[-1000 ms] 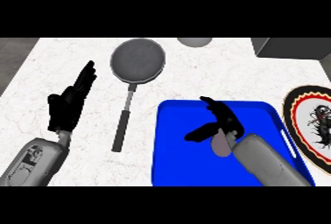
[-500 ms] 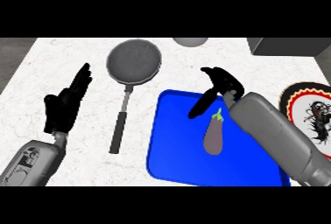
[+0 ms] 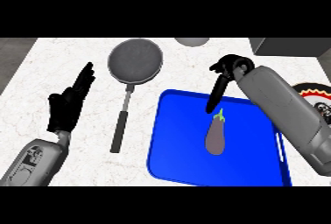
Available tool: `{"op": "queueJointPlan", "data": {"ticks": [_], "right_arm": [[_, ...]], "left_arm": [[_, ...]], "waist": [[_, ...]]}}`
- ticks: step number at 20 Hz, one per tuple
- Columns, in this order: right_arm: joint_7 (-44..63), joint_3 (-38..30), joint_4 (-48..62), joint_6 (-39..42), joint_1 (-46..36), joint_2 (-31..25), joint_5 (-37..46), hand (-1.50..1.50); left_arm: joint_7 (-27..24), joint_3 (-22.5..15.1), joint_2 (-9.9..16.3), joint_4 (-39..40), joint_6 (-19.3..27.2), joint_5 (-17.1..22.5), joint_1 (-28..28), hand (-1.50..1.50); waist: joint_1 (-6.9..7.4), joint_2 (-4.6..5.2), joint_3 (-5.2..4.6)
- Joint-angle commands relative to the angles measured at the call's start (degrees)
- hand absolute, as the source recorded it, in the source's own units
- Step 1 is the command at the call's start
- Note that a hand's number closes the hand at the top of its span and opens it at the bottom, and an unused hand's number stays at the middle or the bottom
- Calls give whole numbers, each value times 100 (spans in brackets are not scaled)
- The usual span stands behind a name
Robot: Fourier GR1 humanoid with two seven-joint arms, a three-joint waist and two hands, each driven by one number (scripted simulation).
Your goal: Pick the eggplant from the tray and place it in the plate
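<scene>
A purple eggplant (image 3: 215, 136) with a green stem lies lengthwise on the blue tray (image 3: 181, 162), a little right of the tray's middle. My right hand (image 3: 222, 78) hangs over the tray's far edge, just beyond the eggplant's stem, fingers pointing down toward it and holding nothing. Its grey forearm crosses the tray's right side. The patterned plate (image 3: 315, 94) shows only as a sliver at the right edge, mostly hidden by that forearm. My left hand (image 3: 68, 101) rests open at the left of the counter, fingers up.
A grey frying pan (image 3: 134, 61) lies left of the tray, its black handle (image 3: 120, 127) running toward me. A grey round object (image 3: 191, 41) sits at the far edge, and a dark box (image 3: 291, 46) fills the far right corner.
My right hand has moved away from me, from over the eggplant to the tray's far edge, uncovering the eggplant. The view has shifted a little. The left hand stays where it was.
</scene>
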Motion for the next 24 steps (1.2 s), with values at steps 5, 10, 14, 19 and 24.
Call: {"op": "queueJointPlan", "data": {"ticks": [5,10,14,19,24], "right_arm": [[474,203,1181,1104,-315,282,-216,-150],[-7,308,1640,1260,-86,431,-84,-150],[251,396,1711,1576,-114,567,-111,-150],[229,410,1879,1790,-12,644,-98,-150],[175,418,1898,1565,129,990,56,-150]], "left_arm": [[-42,24,-202,199,104,-179,-96,0],[-241,-3,-284,164,94,-296,210,0],[-24,184,-104,10,-157,-148,145,0],[18,126,-219,-307,27,-336,430,0],[-150,275,-354,129,11,-453,139,0]], "waist": [[-63,8,4],[-87,-2,6],[-136,-37,5],[-129,-48,6],[-175,-43,4]]}}
